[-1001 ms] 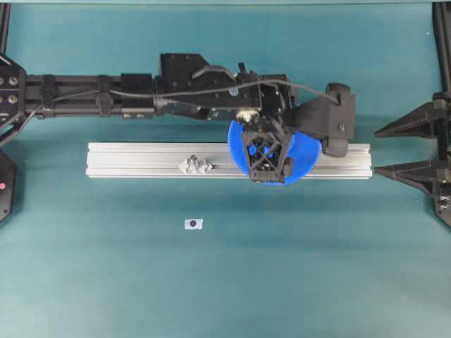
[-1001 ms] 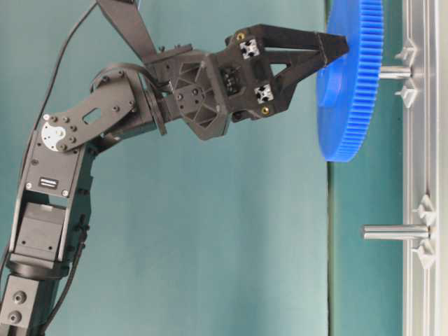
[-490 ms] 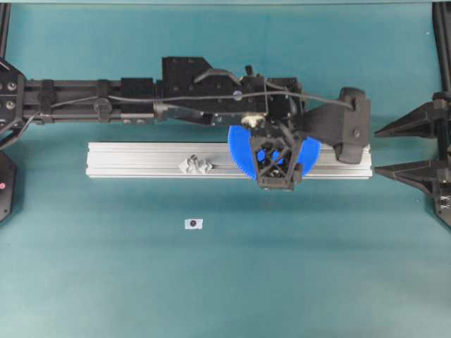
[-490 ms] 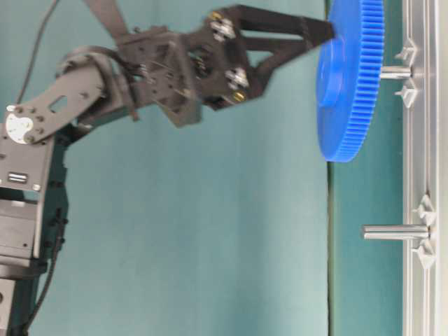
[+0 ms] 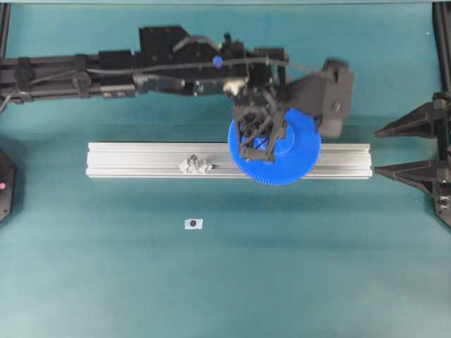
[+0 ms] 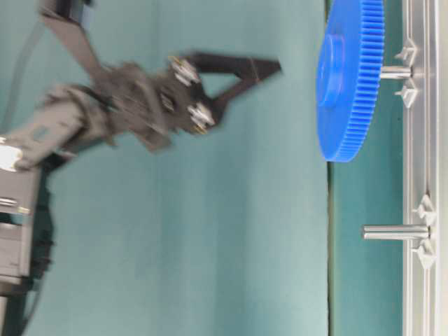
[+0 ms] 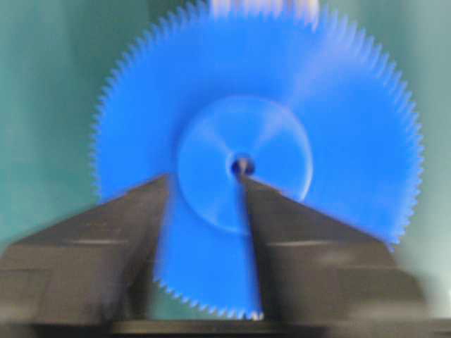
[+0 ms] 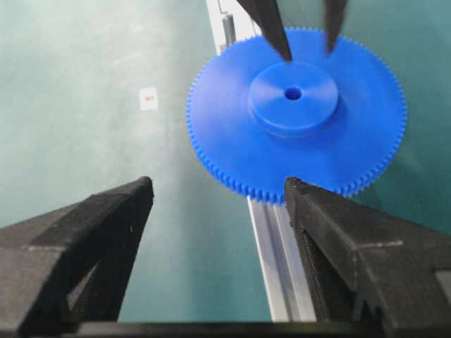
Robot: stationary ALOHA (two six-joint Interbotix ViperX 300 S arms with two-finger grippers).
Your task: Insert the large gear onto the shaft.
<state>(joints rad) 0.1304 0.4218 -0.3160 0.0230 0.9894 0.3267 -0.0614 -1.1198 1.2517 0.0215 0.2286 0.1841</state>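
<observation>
The large gear [image 5: 292,158], a wide bright-blue toothed disc with a raised hub, sits on a shaft [image 6: 395,71] of the aluminium rail [image 5: 141,160]. It also shows in the table-level view [image 6: 350,84], the left wrist view [image 7: 338,120] and the right wrist view [image 8: 232,120]. My left gripper [image 5: 257,151] is open and empty. In the table-level view it [image 6: 275,66] is clearly apart from the gear's face. My right gripper [image 8: 218,186] is open and empty, away from the gear's rim, at the overhead view's right edge [image 5: 380,150].
A second bare shaft [image 6: 395,231] stands on the rail, on a grey mount [image 5: 195,165]. A small white marker [image 5: 193,224] lies on the teal table in front of the rail. The left arm [image 5: 106,67] stretches along behind the rail.
My left gripper has drawn back from the gear's hub, from touching it to well clear. The gear stays on the shaft. The right gripper has not moved.
</observation>
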